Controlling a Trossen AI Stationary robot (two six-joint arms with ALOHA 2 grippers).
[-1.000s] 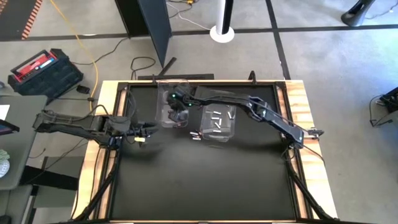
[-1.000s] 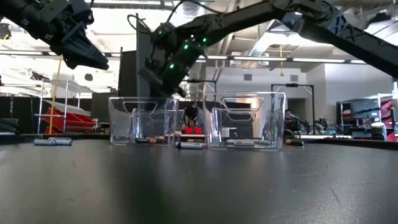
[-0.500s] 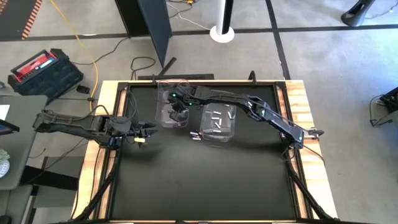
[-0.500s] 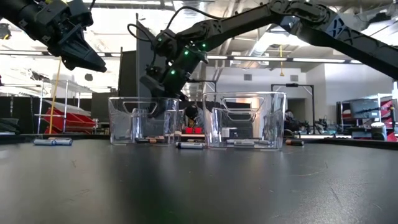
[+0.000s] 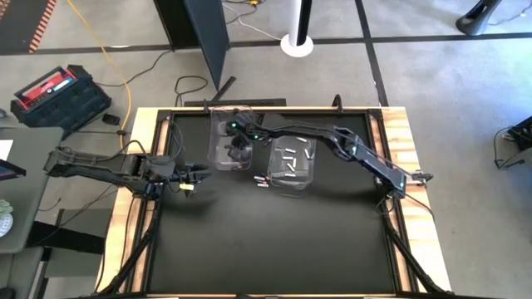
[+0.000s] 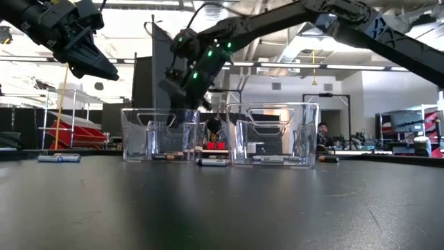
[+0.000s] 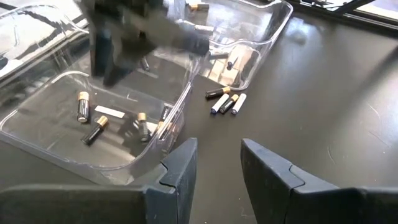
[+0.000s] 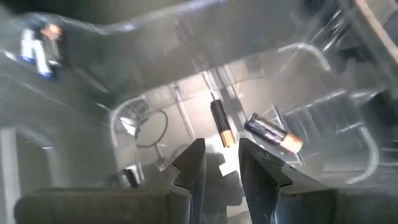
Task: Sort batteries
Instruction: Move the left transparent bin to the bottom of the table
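Two clear bins stand at the table's far middle. The left bin (image 5: 226, 148) holds dark batteries with copper ends (image 7: 83, 106); the right bin (image 5: 293, 163) holds white batteries (image 5: 291, 156). My right gripper (image 8: 221, 155) hangs open just above the left bin (image 6: 161, 135), pointing down into it. Nothing is between its fingers, and two dark batteries (image 8: 221, 124) lie on the bin floor below them. My left gripper (image 7: 214, 155) waits open and raised near the table's left edge (image 5: 198, 175), facing the bins. Loose batteries (image 7: 227, 101) lie on the table in front of the gap between the bins.
Two batteries lie together on the table toward the left. Another battery (image 6: 329, 159) lies right of the right bin (image 6: 274, 135). The black tabletop (image 5: 266, 241) stretches from the bins to the near edge. A person (image 6: 321, 132) shows in the room behind.
My right gripper dipped down into the left bin's mouth, then rose again to just above its rim. The bins and loose batteries have stayed where they were.
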